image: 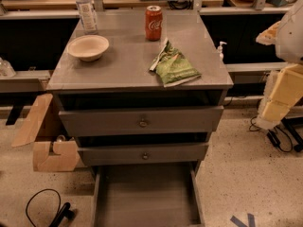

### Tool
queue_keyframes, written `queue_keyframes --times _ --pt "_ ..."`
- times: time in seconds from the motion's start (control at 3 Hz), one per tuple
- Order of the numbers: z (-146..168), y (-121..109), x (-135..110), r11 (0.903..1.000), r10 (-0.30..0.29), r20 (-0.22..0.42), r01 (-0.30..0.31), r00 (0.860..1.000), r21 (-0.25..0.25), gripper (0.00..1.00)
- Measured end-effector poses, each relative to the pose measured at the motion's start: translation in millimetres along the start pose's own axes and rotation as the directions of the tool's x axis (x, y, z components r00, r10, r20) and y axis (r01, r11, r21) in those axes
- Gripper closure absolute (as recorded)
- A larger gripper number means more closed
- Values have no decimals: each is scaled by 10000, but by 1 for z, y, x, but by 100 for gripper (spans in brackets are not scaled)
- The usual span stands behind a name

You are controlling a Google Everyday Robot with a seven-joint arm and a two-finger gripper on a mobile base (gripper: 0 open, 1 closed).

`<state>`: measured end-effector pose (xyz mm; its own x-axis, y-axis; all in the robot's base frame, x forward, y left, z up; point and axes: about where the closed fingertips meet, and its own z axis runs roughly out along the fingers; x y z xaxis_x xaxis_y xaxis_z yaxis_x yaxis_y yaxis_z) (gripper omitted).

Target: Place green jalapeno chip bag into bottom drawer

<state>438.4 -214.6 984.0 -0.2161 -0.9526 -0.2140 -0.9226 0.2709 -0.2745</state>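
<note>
Three drawers sit in the cabinet, and all are pulled out, the bottom drawer (147, 193) farthest, its grey floor bare and ready. The bag (174, 67) lies flat on the cabinet top (118, 67), near the right front corner, its white edge pointing back toward the can (153, 22) and almost reaching it. The gripper (271, 109) hangs off to the right of the cabinet, above the level of the top and apart from everything on it; whether it is wide or narrow I cannot tell, and it holds nothing that I can see. The step in hand looks like the reach for the bag, so the task is barely begun. To do it well, the gripper should stay above the top, come in over the right edge and descend on the puffed middle of the bag, not on its thin rim, since crinkled foil is likely to slide or fold away from a glancing pinch. Approaching from the right front keeps it away from the can, the bowl (88, 47) and the bottle (86, 8). Once lifted, the bag has to travel forward past the front edge before going down, because the two upper drawers (142, 121) jut out a little above the bottom one. A low release over the middle of the floor should keep the light bag from catching on a side wall.
</note>
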Motion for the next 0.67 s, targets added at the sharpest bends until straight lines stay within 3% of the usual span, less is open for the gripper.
queue_keyframes --times 0.33,0.67 --pt "0 0 0 10000 0 0 0 10000 1 0" --pt "22 -34 -11 9988 420 1191 -447 9920 200 0"
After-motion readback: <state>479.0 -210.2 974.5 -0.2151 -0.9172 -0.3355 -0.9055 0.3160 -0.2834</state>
